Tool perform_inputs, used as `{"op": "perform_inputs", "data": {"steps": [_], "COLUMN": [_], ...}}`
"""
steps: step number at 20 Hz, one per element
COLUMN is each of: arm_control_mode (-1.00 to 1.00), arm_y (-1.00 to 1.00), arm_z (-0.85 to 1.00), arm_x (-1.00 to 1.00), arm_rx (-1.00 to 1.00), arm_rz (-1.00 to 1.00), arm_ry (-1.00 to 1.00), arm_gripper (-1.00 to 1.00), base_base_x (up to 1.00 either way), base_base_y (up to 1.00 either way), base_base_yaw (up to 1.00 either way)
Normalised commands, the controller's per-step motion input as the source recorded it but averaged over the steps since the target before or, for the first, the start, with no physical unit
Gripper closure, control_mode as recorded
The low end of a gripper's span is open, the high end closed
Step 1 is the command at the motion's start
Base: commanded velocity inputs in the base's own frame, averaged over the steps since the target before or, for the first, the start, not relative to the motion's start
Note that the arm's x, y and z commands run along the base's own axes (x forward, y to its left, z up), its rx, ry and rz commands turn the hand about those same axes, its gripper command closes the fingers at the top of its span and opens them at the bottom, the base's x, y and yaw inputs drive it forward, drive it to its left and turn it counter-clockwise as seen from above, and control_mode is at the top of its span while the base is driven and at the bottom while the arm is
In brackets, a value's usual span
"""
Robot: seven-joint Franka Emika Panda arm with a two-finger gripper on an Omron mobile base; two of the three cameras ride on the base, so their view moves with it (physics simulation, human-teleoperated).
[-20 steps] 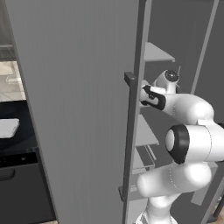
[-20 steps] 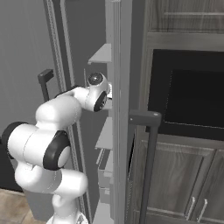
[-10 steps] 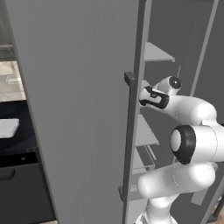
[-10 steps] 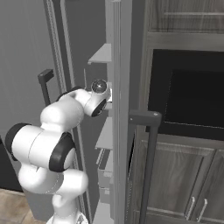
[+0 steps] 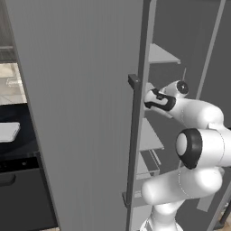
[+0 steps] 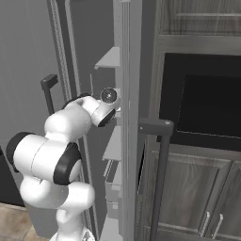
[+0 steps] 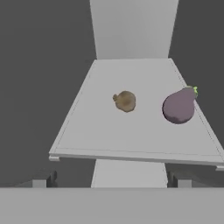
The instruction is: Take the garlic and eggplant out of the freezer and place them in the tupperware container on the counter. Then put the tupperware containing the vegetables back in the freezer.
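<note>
While I watch: the arm has stayed almost still just inside the door edge over the last second, and the first pick is lining up.
Tupperware container [image 5: 8,132]: far left on the counter [image 5: 22,149], nothing in it that I can see.
Garlic [image 7: 125,101]: mid-shelf, untouched.
Eggplant [image 7: 179,106]: right of it, apart.
Gripper [image 7: 112,180]: jaws spread fully, holding and touching nothing.

Base views from behind, left and right, flanking the open freezer [image 5: 85,113] and sharing its shelves; hand view close, facing one shelf [image 7: 131,127].
</note>
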Motion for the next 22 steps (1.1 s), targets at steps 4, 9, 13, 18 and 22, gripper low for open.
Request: {"op": "perform_inputs", "data": {"steps": [4,9,13,18,22], "arm_control_mode": [-1.0,-1.0,-1.0,-1.0,-1.0], "arm_y": [-0.35,-0.21,-0.01,0.0,0.0], "arm_z": [0.0,0.04,0.11,0.13,0.08], "arm_x": [0.0,0.0,0.0,0.05,0.03], "arm_rx": [0.0,0.0,0.0,0.0,0.0], "arm_rz": [0.0,0.0,0.0,-0.06,-0.16], "arm_ry": [0.0,0.0,0.0,0.0,0.02], "arm_gripper": [-1.0,-1.0,-1.0,-1.0,-1.0], "base_base_x": [0.0,0.0,0.0,0.0,0.0], "base_base_y": [0.0,0.0,0.0,0.0,0.0], "base_base_yaw": [0.0,0.0,0.0,0.0,0.0]}}
